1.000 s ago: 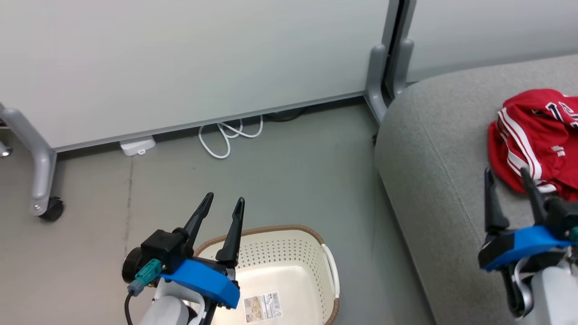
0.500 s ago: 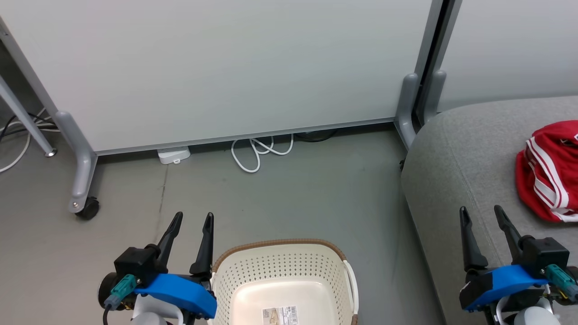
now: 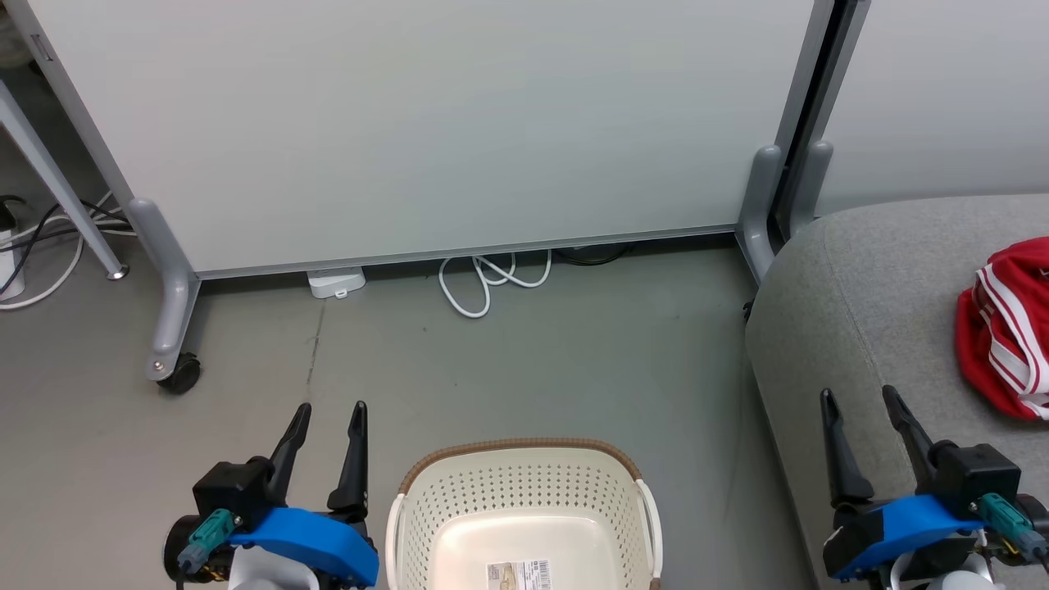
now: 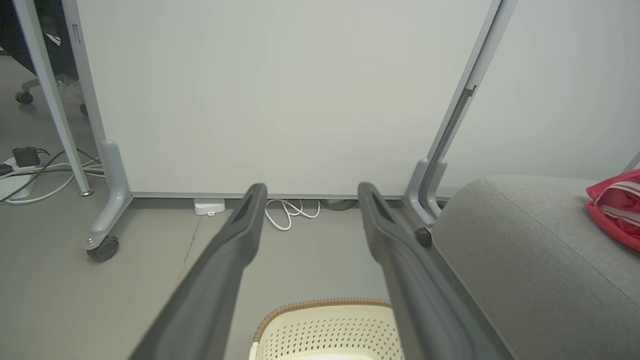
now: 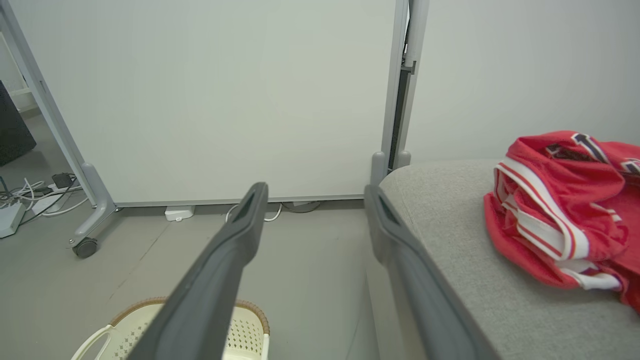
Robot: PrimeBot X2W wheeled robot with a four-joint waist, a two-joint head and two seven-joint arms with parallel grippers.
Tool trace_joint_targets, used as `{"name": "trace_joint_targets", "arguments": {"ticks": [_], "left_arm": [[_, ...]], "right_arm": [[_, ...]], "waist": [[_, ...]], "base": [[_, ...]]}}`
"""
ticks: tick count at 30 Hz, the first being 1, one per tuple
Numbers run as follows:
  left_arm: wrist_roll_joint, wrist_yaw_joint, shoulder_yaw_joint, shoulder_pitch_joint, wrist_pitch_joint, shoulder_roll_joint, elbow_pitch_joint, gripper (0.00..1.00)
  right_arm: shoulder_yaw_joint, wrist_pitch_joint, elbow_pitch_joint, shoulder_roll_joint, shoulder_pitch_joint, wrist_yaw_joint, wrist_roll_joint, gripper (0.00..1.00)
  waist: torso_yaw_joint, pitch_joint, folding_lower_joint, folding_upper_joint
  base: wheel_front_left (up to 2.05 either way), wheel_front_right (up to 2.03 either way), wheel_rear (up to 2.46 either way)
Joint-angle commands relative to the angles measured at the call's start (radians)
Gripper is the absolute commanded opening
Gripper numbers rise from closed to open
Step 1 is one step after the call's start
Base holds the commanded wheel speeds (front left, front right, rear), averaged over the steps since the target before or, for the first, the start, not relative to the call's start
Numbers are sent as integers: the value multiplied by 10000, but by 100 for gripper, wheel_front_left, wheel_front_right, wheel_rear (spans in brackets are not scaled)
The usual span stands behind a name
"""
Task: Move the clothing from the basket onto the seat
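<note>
The red clothing (image 3: 1004, 336) with white stripe trim lies crumpled on the light-grey seat (image 3: 860, 303) at the far right. It also shows in the wrist views as clothing (image 5: 560, 205) and clothing (image 4: 617, 210). The cream perforated basket (image 3: 516, 449) stands on the floor at the bottom centre; its visible inside holds just a barcode label (image 3: 518, 574). My left gripper (image 3: 332, 407) is open beside the basket's left side, nothing between its fingers. My right gripper (image 3: 857, 393) is open over the seat's front left part, short of the clothing.
White partition panels stand behind on grey feet, one with a black caster (image 3: 182, 375). A white cable coil (image 3: 483, 287) and a small white box (image 3: 336, 283) lie at the panel's base. More cables (image 3: 33, 246) lie at the far left.
The head view has swung, sliding seat and clothing toward the right edge. The left gripper went from over the basket's rim to beside it. The right gripper drew back from the clothing.
</note>
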Motion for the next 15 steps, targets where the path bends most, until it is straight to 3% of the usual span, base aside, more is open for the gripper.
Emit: {"name": "trace_joint_targets", "arguments": {"ticks": [1, 15], "left_arm": [[76, -16, 34, 73, -25, -8, 40, 100], [113, -14, -78, -133, -24, -21, 261, 100]], "right_arm": [[33, 21, -40, 22, 175, 1, 86, 100], [392, 127, 24, 22, 184, 1, 165, 100]], "waist": [[15, -19, 0, -1], [254, -58, 0, -1]], "base": [[0, 0, 0], [0, 0, 0]]}}
